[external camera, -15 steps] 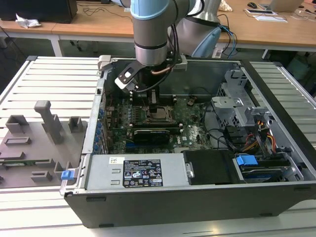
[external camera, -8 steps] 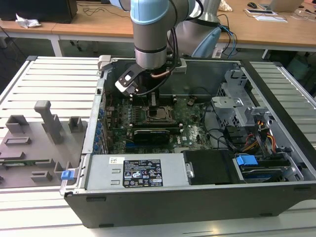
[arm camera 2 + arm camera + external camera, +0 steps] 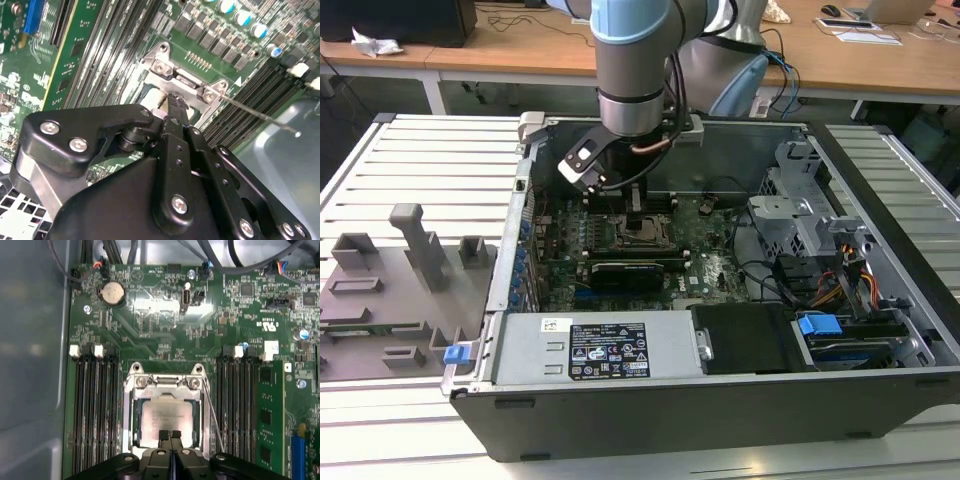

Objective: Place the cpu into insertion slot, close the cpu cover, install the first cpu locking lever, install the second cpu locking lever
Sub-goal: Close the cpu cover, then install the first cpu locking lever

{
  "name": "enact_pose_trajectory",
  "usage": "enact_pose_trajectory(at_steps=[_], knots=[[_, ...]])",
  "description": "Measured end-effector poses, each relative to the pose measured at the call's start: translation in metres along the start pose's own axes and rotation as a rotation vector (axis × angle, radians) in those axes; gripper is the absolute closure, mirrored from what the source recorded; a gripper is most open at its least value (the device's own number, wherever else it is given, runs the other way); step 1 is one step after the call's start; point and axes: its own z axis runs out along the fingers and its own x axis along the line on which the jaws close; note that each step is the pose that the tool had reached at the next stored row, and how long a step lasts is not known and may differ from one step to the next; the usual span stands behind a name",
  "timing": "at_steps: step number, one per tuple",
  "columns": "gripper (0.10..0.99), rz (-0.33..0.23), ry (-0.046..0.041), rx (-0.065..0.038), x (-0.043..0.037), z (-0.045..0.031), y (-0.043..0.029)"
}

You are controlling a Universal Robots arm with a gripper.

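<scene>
Cpu [image 3: 167, 412], framed by the metal cover [image 3: 165, 383] on the motherboard [image 3: 165, 315], with the gripper [image 3: 170, 436] tips together at its edge; the board lies in an open case [image 3: 720, 400] on a slatted table [image 3: 440, 160], desks [image 3: 520, 55] beyond.

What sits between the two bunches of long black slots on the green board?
The silver chip sits there, framed by its metal cover. That shows in the first wrist view.

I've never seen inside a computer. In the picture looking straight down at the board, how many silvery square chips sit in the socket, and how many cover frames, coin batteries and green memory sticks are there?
cpu: 1
cpu cover: 1
coin battery: 1
green memory stick: 1
Total: 4
</scene>
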Motion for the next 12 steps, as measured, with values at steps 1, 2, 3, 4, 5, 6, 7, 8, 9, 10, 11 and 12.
enact_pose_trajectory(at_steps=[1, 2, 3, 4, 5, 6, 7, 8, 9, 10, 11, 12], knots=[[0.98, 0.0, 0.0001, 0.0, 0.0, 0.0003, 0.003], [0.98, 0.0, 0.0, 0.0, -0.0001, 0.0004, 0.0049], [0.98, 0.0, 0.0, 0.0, -0.0001, 0.0005, 0.0064], [0.98, 0.0, 0.0, 0.0, -0.0001, 0.0007, 0.0087], [0.98, 0.0, 0.0, 0.0, -0.0001, 0.0008, 0.0103], [0.98, 0.0, 0.0, 0.0, -0.0001, 0.0009, 0.0114], [0.98, 0.0, 0.0001, 0.0, -0.0002, 0.0011, 0.0132], [0.98, 0.0, 0.0, 0.0, -0.0002, 0.0011, 0.0143], [0.98, 0.0, 0.0, 0.0, -0.0002, 0.0012, 0.0146], [0.98, 0.0, 0.0, 0.0, -0.0002, 0.0012, 0.0148], [0.98, 0.0, 0.0, 0.0, -0.0002, 0.0011, 0.0148], [0.98, 0.0, -0.0001, 0.0, -0.0002, 0.0007, 0.0149]])
